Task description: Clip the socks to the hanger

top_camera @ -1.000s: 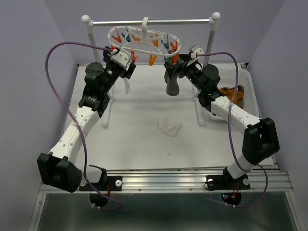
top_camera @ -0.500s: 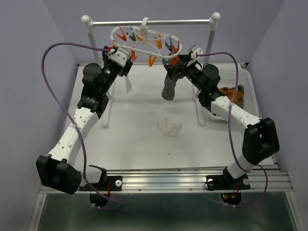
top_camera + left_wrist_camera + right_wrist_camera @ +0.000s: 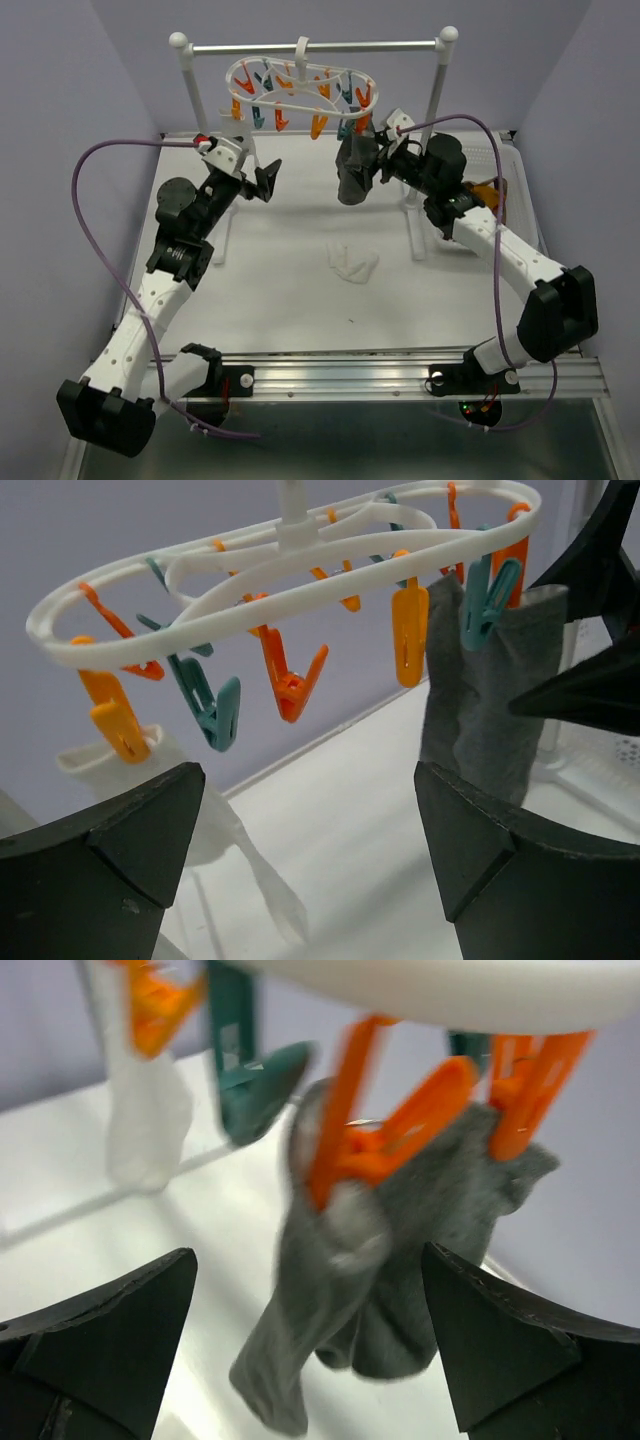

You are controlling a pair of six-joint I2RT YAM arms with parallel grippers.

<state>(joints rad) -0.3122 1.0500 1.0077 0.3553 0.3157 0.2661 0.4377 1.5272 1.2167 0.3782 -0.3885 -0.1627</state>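
Between the left jaws, which stand spread wide, nothing is held; they hang in the air facing the hanger (image 3: 290, 575), a white oval double ring with orange and teal clips dangling from it. Ahead of them in the left wrist view, a white sock (image 3: 225, 830) hangs from an orange clip (image 3: 115, 715) at the ring's left end. A grey sock (image 3: 490, 710) hangs clipped at the right end.

The right jaws are also spread wide and pinch nothing. The grey sock dangles just in front of their gap, held up by a pair of orange clips (image 3: 385, 1140).

Seen from above, the hanger hooks over the rail of a metal stand (image 3: 310, 45) at the back of the worktop (image 3: 280, 300). The two arms reach toward it from either side.

A second white sock (image 3: 352, 263) lies flat near the middle of the worktop, well apart from both arms. At the right edge, mustard-orange socks (image 3: 488, 188) sit in a white perforated basket (image 3: 500, 155) just beside the right arm.
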